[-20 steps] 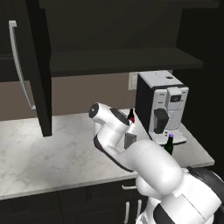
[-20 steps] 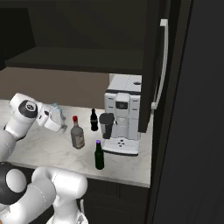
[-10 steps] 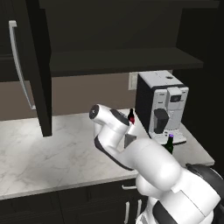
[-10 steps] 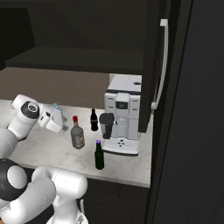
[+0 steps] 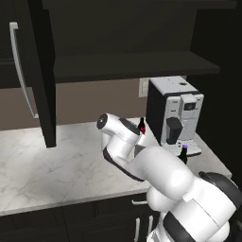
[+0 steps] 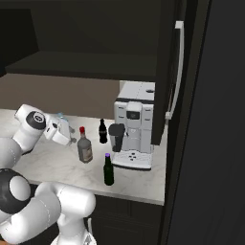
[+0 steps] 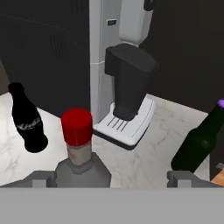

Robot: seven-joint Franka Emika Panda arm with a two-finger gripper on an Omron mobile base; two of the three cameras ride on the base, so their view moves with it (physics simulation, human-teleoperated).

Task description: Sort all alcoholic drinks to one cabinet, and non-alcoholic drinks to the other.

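Left base view from behind the arm, facing the counter [image 5: 42, 165] and coffee machine [image 5: 175, 111], right base view on the same counter from the opposite side, hand view close and low toward the machine [image 7: 127, 65]

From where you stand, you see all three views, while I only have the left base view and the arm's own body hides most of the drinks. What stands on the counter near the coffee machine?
Observer: In the right base view, a liquor bottle with a red cap stands on the counter, left of the coffee machine.
Operator: Any other bottles?
Observer: A small black cola bottle stands behind it, and a green beer bottle nearer the counter's front edge.
Operator: Where is the gripper?
Observer: The hand view looks straight at the liquor bottle, which sits just ahead of the fingertips; the gripper is open and not yet clamped.
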